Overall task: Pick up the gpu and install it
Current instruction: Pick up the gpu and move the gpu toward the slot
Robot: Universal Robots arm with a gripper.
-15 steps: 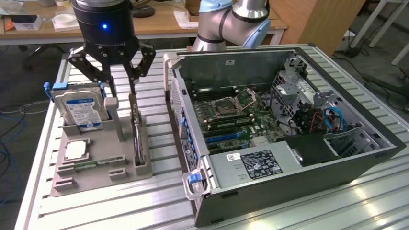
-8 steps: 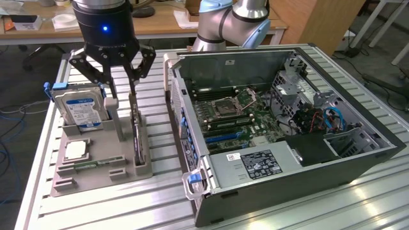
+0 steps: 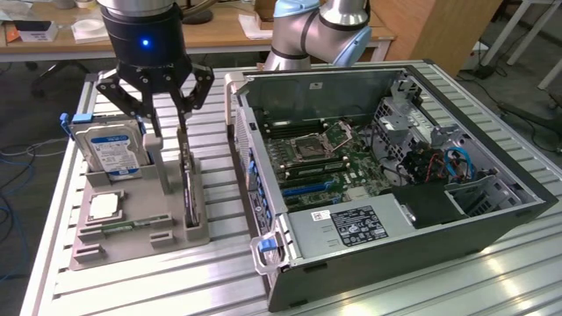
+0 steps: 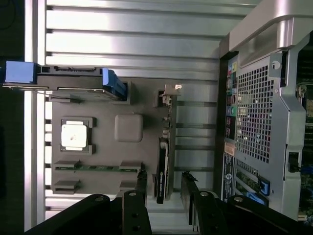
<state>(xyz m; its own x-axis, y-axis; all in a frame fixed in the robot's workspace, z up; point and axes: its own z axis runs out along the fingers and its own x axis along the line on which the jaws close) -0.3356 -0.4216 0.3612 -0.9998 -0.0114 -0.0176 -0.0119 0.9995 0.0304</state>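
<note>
1. The hard drive (image 3: 110,148) stands beside my claw (image 4: 164,175).
2. My open claw has one finger on each side of the gpu (image 4: 162,161), which stands on edge in the holder (image 4: 146,110).
3. I think it's light, stiff, breakable: hold its flat sides.

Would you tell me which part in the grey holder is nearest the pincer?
The gpu, dark and edge-on under the open pincer; the hard drive stands aside.
</note>
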